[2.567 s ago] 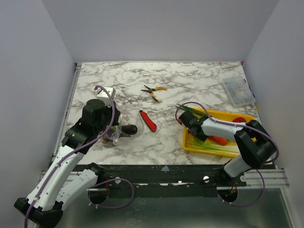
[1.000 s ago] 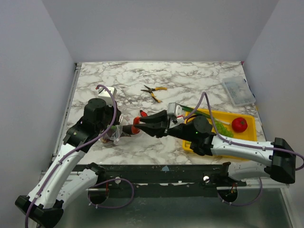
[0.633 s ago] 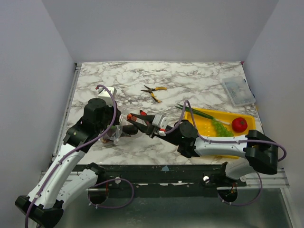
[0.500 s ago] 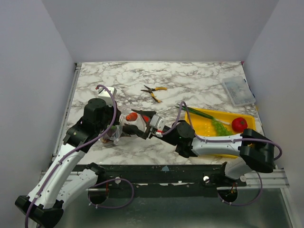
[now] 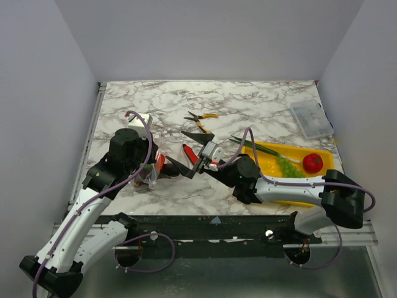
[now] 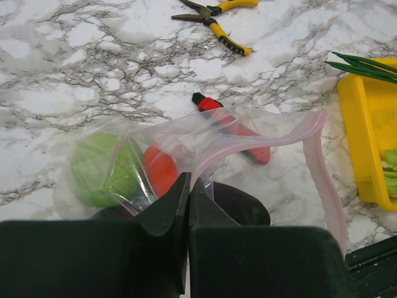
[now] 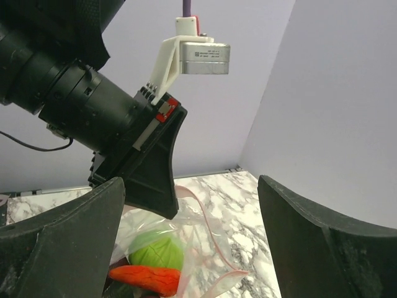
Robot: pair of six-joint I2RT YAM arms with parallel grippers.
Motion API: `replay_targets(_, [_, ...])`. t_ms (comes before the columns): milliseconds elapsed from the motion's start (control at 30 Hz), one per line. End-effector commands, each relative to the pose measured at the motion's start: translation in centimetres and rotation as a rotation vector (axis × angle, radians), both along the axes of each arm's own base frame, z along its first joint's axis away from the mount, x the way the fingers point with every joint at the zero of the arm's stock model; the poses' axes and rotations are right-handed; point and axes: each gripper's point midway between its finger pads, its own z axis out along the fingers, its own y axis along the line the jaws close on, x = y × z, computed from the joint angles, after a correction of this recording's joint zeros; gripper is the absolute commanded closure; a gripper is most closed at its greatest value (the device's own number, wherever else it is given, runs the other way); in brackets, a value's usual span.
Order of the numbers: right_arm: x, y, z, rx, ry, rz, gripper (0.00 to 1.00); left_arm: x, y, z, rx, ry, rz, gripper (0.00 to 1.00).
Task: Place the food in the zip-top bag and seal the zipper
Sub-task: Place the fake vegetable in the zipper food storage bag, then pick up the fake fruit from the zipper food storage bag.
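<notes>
My left gripper [image 6: 188,186] clamps tight on the zipper [image 6: 319,161] — the left wrist shows it. Right gripper [image 5: 176,146] spread wide, empty; its view shows chilli [image 7: 146,279] against cabbage [image 7: 155,251] in the zip-top bag [image 7: 192,264].

A white desk [image 5: 260,105] with grey marble veining is enclosed on three sides by plain, pale lilac-grey panels: a back wall [image 5: 205,37] at the far edge, a left wall [image 5: 37,112] and a right wall [image 5: 366,87]. A metal rail [image 5: 84,155] is run along the desk's left edge, and a dark frame bar [image 5: 186,225] is fixed across its near edge. Nearer than that bar, a dull grey floor [image 5: 236,276] is seen. The scene is lit softly and evenly, and only faint shadows are cast.
</notes>
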Motion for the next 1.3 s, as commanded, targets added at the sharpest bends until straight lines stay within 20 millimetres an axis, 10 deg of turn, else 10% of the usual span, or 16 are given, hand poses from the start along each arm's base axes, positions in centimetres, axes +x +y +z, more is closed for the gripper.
replay_targets(0, [0.8, -0.8, 0.3, -0.033, 0.054, -0.054, 0.10, 0.0, 0.0, 0.2, -0.012, -0.013, 0.001, 1.00])
replay_targets(267, [1.9, -3.0, -2.4, -0.133, 0.292, -0.145, 0.10, 0.1, 0.0, 0.2, -0.013, -0.013, -0.001, 1.00])
replay_targets(567, [4.0, -11.1, -5.6, -0.231, 0.536, -0.484, 0.00, 0.1, -0.2, 0.1, -0.012, -0.008, -0.006, 1.00])
replay_targets(967, [9.7, -34.7, -13.0, 0.329, 1.040, -1.149, 0.01, 0.1, -0.3, -0.1, -0.015, 0.000, -0.009, 1.00])
replay_targets(1267, [6.7, -42.3, -21.1, 0.632, 1.356, -1.577, 0.01, 0.0, -0.2, 0.1, -0.016, -0.007, -0.007, 1.00])
